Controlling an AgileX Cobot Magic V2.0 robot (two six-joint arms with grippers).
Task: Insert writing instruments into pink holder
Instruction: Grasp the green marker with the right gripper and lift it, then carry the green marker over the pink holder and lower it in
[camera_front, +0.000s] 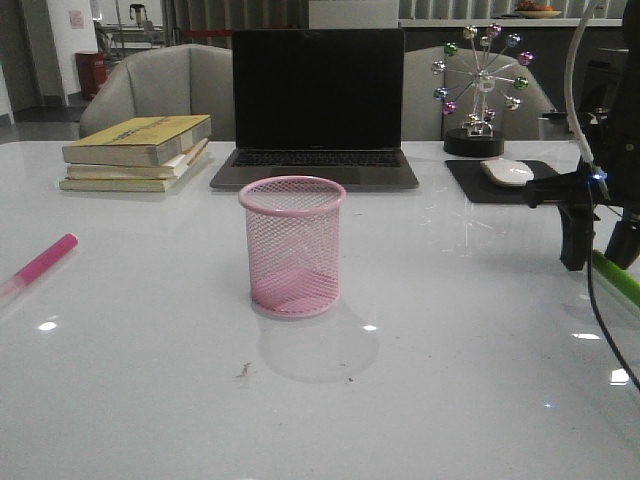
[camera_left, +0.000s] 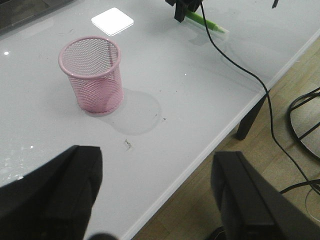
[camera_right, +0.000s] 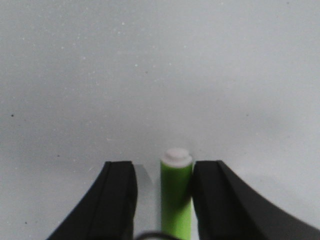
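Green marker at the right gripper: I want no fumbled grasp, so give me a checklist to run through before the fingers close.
1. Green marker lies between the right gripper fingers: ok.
2. Marker centred in the gap: not ok; it sits close to one finger, with space on the other side.
3. Fingers apart, not yet clamped: ok.
4. Pink mesh holder upright, mouth open, nothing visible inside: ok.
5. Left gripper open, off to the side of the holder: ok.
6. Magenta marker lying on the table on the left, far from the holder: ok.
7. Fingertips low enough around the marker: cannot tell.
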